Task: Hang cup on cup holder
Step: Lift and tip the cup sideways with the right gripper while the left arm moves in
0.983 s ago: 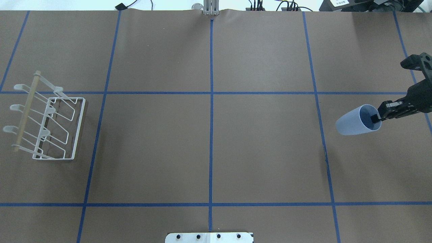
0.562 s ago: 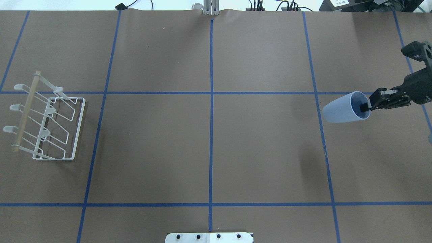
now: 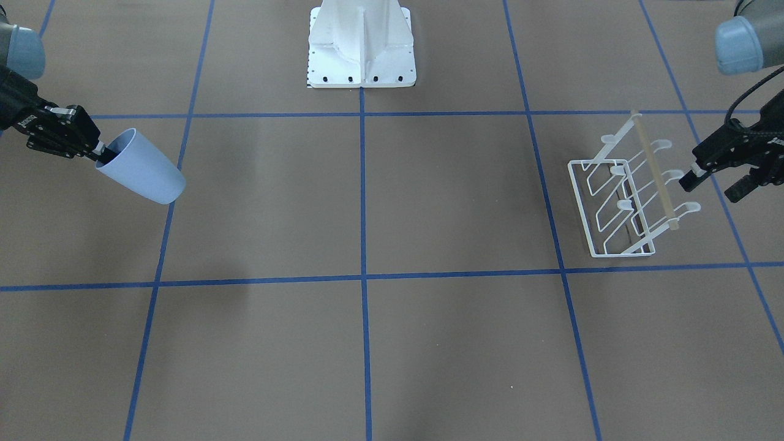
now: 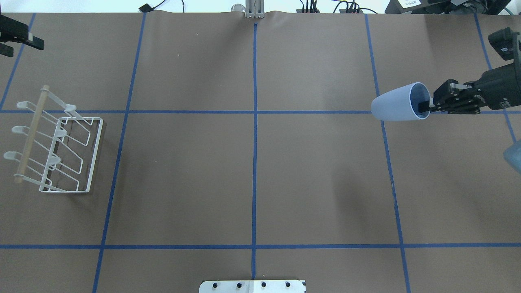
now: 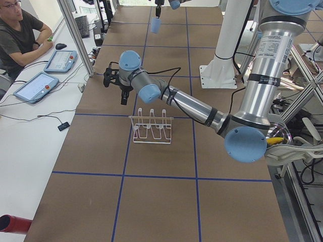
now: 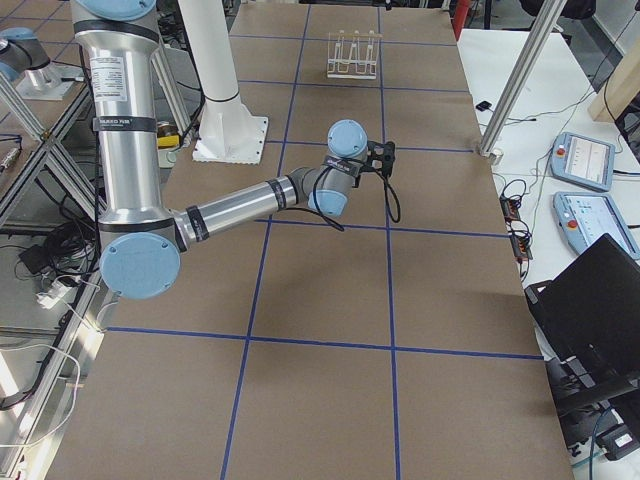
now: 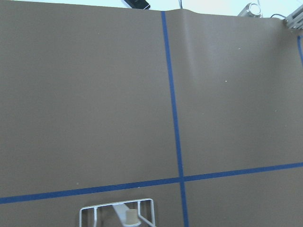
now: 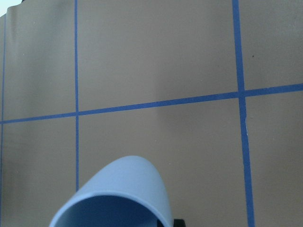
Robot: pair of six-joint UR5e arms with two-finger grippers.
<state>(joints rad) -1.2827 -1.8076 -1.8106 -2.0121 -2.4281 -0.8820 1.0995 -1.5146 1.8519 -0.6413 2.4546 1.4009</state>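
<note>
The light blue cup hangs on its side high above the table at the right, base pointing toward the table's middle. My right gripper is shut on its rim, one finger inside the mouth. The cup also shows in the front view and the right wrist view. The white wire cup holder with its tan rod stands at the far left, with nothing on its prongs. My left gripper is open and holds nothing, hovering just beyond the holder's rod side. It shows only partly in the overhead view.
The robot's white base plate sits at the near edge. Blue tape lines grid the brown table. Cables and plugs lie along the far edge. An operator sits beyond the table with tablets.
My right gripper has carried the cup leftward and toward the far side, its shadow drifting left. My left gripper has come into the overhead view at the top left corner.
</note>
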